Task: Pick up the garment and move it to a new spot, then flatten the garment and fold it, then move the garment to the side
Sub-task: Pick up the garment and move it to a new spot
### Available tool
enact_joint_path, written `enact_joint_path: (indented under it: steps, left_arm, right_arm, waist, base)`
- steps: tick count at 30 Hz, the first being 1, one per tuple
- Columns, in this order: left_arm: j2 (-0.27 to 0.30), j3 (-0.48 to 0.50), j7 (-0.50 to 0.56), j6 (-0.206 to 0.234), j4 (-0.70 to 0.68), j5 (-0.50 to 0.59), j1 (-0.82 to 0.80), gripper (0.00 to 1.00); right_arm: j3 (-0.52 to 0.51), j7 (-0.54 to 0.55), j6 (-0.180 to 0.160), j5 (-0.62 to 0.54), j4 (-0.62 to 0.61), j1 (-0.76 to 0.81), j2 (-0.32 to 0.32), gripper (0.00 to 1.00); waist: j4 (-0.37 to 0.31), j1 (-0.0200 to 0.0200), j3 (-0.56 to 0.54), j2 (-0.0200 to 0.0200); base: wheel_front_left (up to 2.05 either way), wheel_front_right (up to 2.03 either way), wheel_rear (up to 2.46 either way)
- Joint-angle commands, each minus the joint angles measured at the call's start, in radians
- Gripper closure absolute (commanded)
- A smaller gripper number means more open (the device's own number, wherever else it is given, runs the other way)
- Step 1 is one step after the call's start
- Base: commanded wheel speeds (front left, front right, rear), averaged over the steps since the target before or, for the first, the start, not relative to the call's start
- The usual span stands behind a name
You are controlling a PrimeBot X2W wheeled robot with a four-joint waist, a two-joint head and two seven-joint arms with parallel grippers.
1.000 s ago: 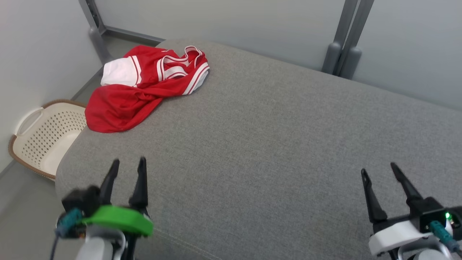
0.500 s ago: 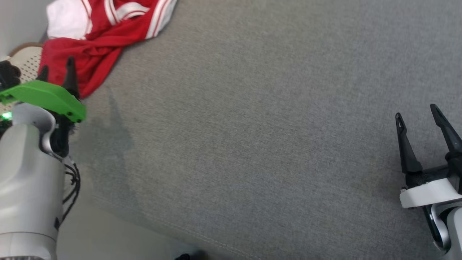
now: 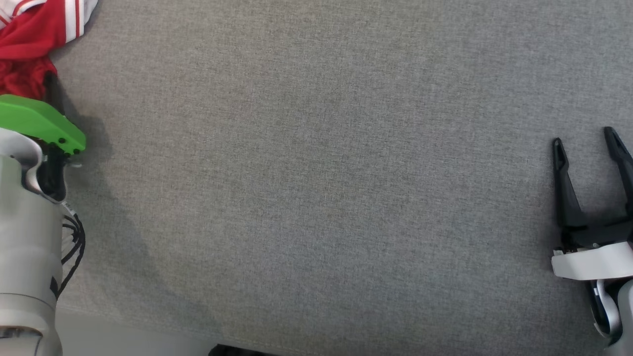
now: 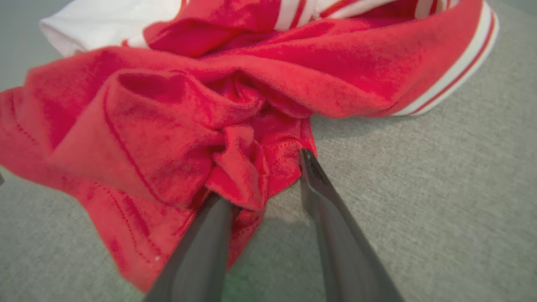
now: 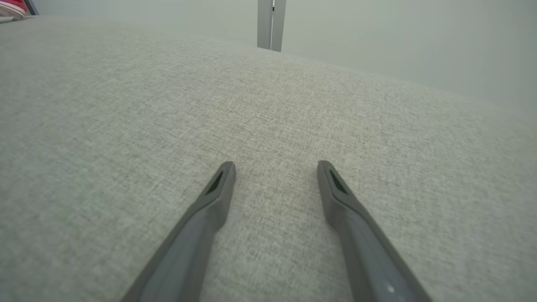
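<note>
Grey padded tabletop, red garment bunched off at the far left, left claw half-open around one small fold, not pinched yet, right claw spread wide over bare cloth, so a skimpy bite like that could slip out mid-lift.

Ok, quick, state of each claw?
Left claw: straddling a fold of the red garment; grip cannot be told.
Right claw: open, empty.

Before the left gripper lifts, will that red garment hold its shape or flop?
Likely floppy: the garment lies in soft crumpled folds, so it should drape and trail. Probably light: thin cloth bunches between the fingers of the left gripper. It may drag on the textured grey surface.
</note>
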Motion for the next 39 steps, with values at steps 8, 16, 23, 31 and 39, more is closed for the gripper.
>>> enact_joint_path:
  steps: [8,16,23,31,39]
  left_arm:
    - [0.023,-0.126,0.02,-0.008,-0.107,-0.029,0.074,1.0]
    - [0.086,-0.187,0.007,-0.008,-0.27,-0.065,0.151,1.0]
    - [0.166,-0.209,0.125,0.003,-0.674,-0.109,0.281,1.0]
    - [0.151,-0.233,0.401,0.107,-1.278,-0.294,0.48,1.0]
    - [0.088,-0.276,0.571,0.209,-1.668,-0.499,0.545,1.0]
  right_arm:
    - [0.054,0.018,-0.001,0.019,0.106,0.043,0.051,0.0]
    - [0.054,0.012,-0.001,0.029,0.148,0.061,0.106,0.0]
    - [0.037,0.012,-0.001,0.046,0.182,0.143,0.178,0.0]
    - [0.048,0.012,-0.001,0.052,0.181,0.162,0.199,0.0]
    - [0.049,0.012,-0.001,0.067,0.19,0.156,0.204,0.0]
  waist:
    - [0.005,-0.0001,-0.135,0.0]
    - [-0.021,-0.0001,-0.297,0.0]
    - [-0.078,-0.0001,-0.491,0.0]
    - [-0.198,-0.0001,-0.548,0.0]
    - [-0.363,-0.0001,-0.538,0.0]
  base:
    - [0.0,0.0,0.0]
    - [0.0,0.0,0.0]
    - [0.0,0.0,0.0]
    - [0.0,0.0,0.0]
    - [0.0,0.0,0.0]
